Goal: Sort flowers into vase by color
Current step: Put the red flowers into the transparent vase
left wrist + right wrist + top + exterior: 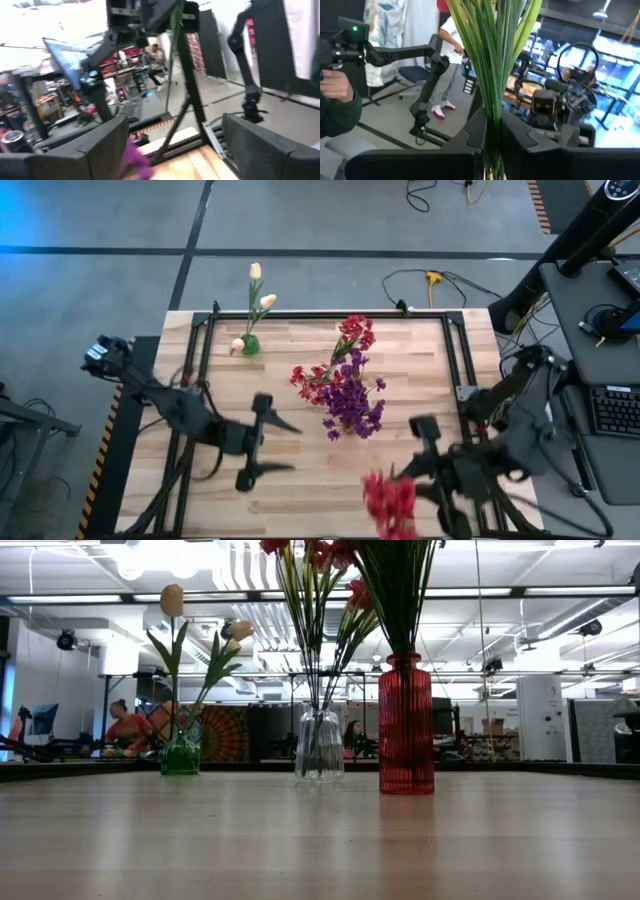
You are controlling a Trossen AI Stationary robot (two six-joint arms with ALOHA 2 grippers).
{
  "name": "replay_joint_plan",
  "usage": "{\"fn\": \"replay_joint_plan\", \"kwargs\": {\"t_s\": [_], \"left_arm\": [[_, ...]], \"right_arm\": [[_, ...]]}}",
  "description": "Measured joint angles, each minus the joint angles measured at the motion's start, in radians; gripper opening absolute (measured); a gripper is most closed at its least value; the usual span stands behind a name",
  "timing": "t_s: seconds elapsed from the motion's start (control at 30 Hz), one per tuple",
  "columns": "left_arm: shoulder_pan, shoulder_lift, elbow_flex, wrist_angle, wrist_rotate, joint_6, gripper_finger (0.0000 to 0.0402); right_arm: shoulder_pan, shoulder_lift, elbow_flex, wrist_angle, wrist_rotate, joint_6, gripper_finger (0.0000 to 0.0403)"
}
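Looking straight down from the high view, the left gripper [283, 446] is hovering over the near-left part of the wooden table [300, 490] with its two fingers spread wide and nothing between them, while the right gripper [405, 480] is sitting near the table's front edge, clamped narrow on the stems of a red flower bunch [390, 502] whose blossoms are hanging out past that edge. Purple flowers [352, 402] and more red blossoms [340, 355] are clustering together mid-table, and cream tulip buds [258, 300] are rising from a green vase [250, 344] near the far-left corner. Moving to the low view, three vases are standing in a row at the table's far side: the small green vase [181, 754] with the tulip buds [172, 600], a clear glass vase [319, 746] with red-flowered stems, and a tall red ribbed vase [406, 725] packed with green stems; neither gripper is showing here, and people are sitting in the room behind. Turning to the left wrist view, the wide-set dark fingers [95, 150] are framing empty space above the table edge, with a bit of purple blossom [135, 160] showing low between them. Ending with the right wrist view, the fingers [470, 145] are pressing tight against a thick bundle of green stems [492, 60] running upright through them, and a person's hand [335, 87] is showing at the edge of the room beyond.
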Motion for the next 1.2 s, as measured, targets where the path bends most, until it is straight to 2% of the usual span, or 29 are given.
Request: {"fn": "replay_joint_plan", "kwargs": {"t_s": [0.13,0.33,0.5,0.6,0.77,1.07,1.2], "left_arm": [[-0.047,0.107,0.085,0.012,-0.004,0.016,0.0294],[-0.059,0.257,0.242,-0.006,-0.004,0.035,0.029],[-0.059,0.339,0.321,0.002,-0.004,0.048,0.029],[-0.059,0.379,0.354,-0.001,-0.005,0.047,0.029],[-0.058,0.429,0.41,0.004,-0.064,0.048,0.029],[-0.058,0.446,0.421,0.023,-0.064,0.055,0.0289],[-0.057,0.446,0.419,0.051,-0.063,0.055,0.0275]], "right_arm": [[0.026,0.051,0.0,0.112,-0.001,-0.042,0.0028],[0.018,0.08,0.0,0.269,-0.009,-0.104,0.0028],[-0.015,0.108,0.0,0.315,-0.148,-0.115,0.0028],[-0.028,0.118,0.0,0.339,-0.184,-0.119,0.0028],[-0.051,0.148,0.0,0.356,-0.237,-0.127,0.0028],[-0.098,0.173,0.0,0.399,-0.263,-0.142,0.0028],[-0.123,0.183,0.0,0.404,-0.263,-0.137,0.0028]]}}
